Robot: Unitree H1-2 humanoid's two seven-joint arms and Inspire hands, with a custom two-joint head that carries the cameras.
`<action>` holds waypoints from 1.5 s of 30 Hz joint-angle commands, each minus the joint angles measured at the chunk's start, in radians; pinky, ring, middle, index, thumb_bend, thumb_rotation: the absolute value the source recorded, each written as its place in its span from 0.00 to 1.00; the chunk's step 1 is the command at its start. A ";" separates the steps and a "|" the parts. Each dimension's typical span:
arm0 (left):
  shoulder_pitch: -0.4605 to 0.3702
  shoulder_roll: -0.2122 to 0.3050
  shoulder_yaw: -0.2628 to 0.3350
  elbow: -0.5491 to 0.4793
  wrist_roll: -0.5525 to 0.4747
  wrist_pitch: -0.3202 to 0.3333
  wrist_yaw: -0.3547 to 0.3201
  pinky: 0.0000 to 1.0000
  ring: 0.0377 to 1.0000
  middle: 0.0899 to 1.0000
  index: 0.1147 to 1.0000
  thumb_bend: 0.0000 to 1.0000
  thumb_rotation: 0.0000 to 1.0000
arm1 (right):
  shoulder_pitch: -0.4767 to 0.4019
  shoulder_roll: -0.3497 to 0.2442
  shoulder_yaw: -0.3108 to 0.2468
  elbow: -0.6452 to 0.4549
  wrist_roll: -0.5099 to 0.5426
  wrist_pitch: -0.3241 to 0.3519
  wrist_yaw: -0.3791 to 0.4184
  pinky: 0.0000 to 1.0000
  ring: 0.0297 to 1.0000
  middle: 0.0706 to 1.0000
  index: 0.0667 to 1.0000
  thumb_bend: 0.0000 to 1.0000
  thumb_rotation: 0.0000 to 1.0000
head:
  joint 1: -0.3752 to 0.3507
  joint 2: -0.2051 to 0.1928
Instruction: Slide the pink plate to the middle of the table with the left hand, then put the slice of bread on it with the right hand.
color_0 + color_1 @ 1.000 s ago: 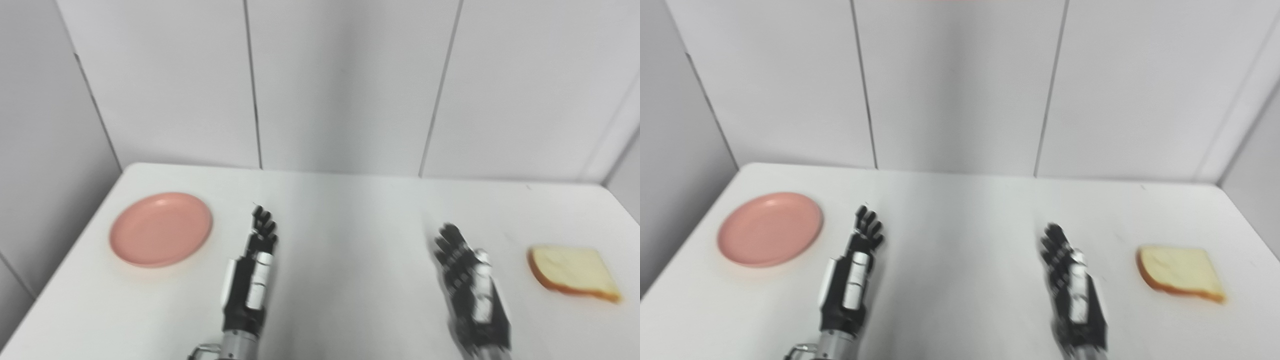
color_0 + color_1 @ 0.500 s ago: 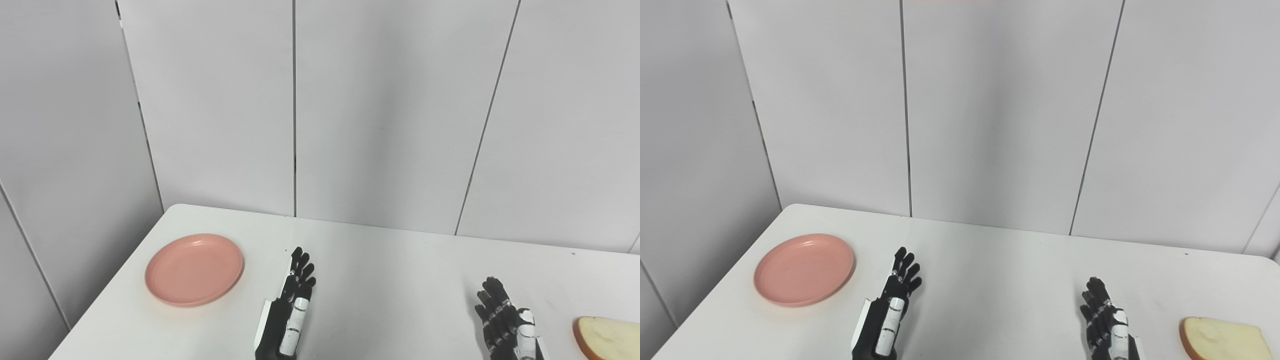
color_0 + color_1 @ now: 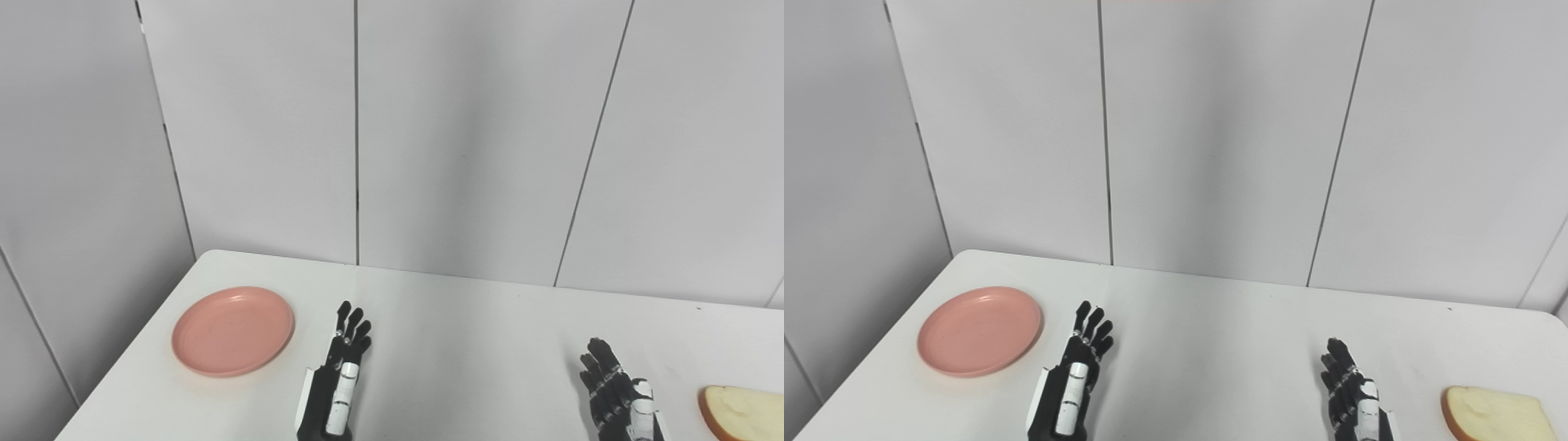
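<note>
A: Where did things stand on the white table (image 3: 465, 343)?

B: The pink plate (image 3: 233, 331) sat at the table's left side, empty, with nothing on it. The slice of bread (image 3: 1497, 416) lay flat at the far right, partly cut off by the bottom of the frame. Neither had reached the middle.

A: And the hands?

B: The left hand (image 3: 334, 383) hovered just right of the plate, fingers straight and slightly spread, gripping nothing and apart from the rim. The right hand (image 3: 1353, 398) was likewise released, fingers extended, near the bread but not touching it.

A: What could have gone wrong from there?

B: In my judgement, the plate was the risk. It lay close to the table's left edge, so a push from the wrong side could have sent it off. A shallow, smooth rim might also have slipped under the fingers or tipped if pressed from above. The bread looked soft; a hard pinch could have crushed or torn it.
</note>
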 commanded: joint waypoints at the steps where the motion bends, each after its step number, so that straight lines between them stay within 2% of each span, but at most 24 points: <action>1: -0.032 0.025 0.025 -0.040 -0.027 0.028 0.002 0.93 0.91 0.93 0.94 0.82 0.85 | 0.120 0.022 0.003 0.100 -0.001 -0.019 0.002 1.00 0.94 0.93 0.86 0.79 1.00 | -0.005 0.000; 5: -0.121 0.067 0.070 -0.077 -0.047 0.066 0.003 0.92 0.91 0.91 0.90 0.88 0.83 | 0.120 0.029 0.004 0.100 -0.008 -0.018 -0.002 1.00 0.95 0.93 0.86 0.80 0.99 | -0.009 -0.001; 9: -0.227 0.134 0.127 -0.082 -0.047 0.094 0.017 0.90 0.89 0.89 0.85 0.90 0.88 | 0.122 0.036 0.003 0.091 -0.007 -0.012 -0.004 1.00 0.94 0.93 0.85 0.80 0.99 | -0.015 0.001; 13: -0.318 0.220 0.177 -0.058 -0.041 0.108 0.025 0.88 0.88 0.87 0.83 0.92 0.92 | 0.124 0.038 0.002 0.085 -0.006 -0.006 -0.005 1.00 0.94 0.92 0.85 0.79 0.99 | -0.016 0.004; 17: -0.376 0.292 0.208 -0.026 -0.024 0.120 0.029 0.87 0.86 0.85 0.82 0.95 0.93 | 0.125 0.034 0.001 0.083 -0.008 -0.002 -0.003 0.99 0.93 0.92 0.85 0.79 0.99 | -0.009 0.008; 20: -0.418 0.354 0.235 0.019 -0.032 0.130 0.020 0.88 0.85 0.85 0.82 0.94 0.93 | 0.126 0.031 -0.001 0.083 -0.011 0.005 -0.006 0.98 0.93 0.91 0.85 0.78 0.99 | -0.004 0.009; 23: -0.450 0.409 0.259 0.078 -0.043 0.123 0.013 0.84 0.85 0.85 0.82 0.92 0.92 | 0.128 0.027 0.001 0.079 -0.016 0.019 -0.009 1.00 0.93 0.91 0.87 0.78 1.00 | -0.003 0.016; 26: -0.484 0.473 0.280 0.169 -0.039 0.104 0.009 0.86 0.87 0.87 0.83 0.90 0.93 | 0.130 0.028 0.002 0.075 -0.016 0.028 -0.011 1.00 0.93 0.91 0.87 0.78 1.00 | -0.006 0.021; 32: -0.556 0.575 0.315 0.397 -0.068 0.026 -0.005 0.91 0.89 0.88 0.88 0.95 0.89 | 0.132 0.029 0.008 0.076 -0.028 0.026 -0.014 1.00 0.93 0.91 0.88 0.77 1.00 | -0.013 0.027; 33: -0.566 0.586 0.319 0.434 -0.071 0.015 -0.006 0.91 0.89 0.89 0.89 0.98 0.90 | 0.132 0.029 0.009 0.075 -0.029 0.026 -0.015 1.00 0.93 0.91 0.88 0.77 1.00 | -0.013 0.027; 37: -0.596 0.626 0.329 0.566 -0.084 -0.036 -0.023 0.89 0.90 0.90 0.91 0.97 0.91 | 0.133 0.031 0.009 0.070 -0.031 0.030 -0.017 1.00 0.92 0.90 0.89 0.77 1.00 | -0.015 0.030; 40: -0.624 0.658 0.327 0.713 -0.086 -0.118 -0.036 0.82 0.89 0.91 0.94 0.99 0.92 | 0.132 0.032 0.010 0.073 -0.033 0.029 -0.017 1.00 0.92 0.89 0.88 0.77 1.00 | -0.016 0.031; 42: -0.636 0.668 0.327 0.802 -0.089 -0.168 -0.046 0.81 0.89 0.91 0.95 0.99 0.92 | 0.133 0.032 0.011 0.070 -0.036 0.031 -0.020 0.99 0.91 0.89 0.88 0.78 1.00 | -0.019 0.034; 45: -0.644 0.668 0.333 0.886 -0.092 -0.183 -0.038 0.80 0.88 0.90 0.96 0.96 0.92 | 0.138 0.035 0.012 0.060 -0.036 0.031 -0.022 0.98 0.91 0.88 0.88 0.77 1.00 | -0.022 0.040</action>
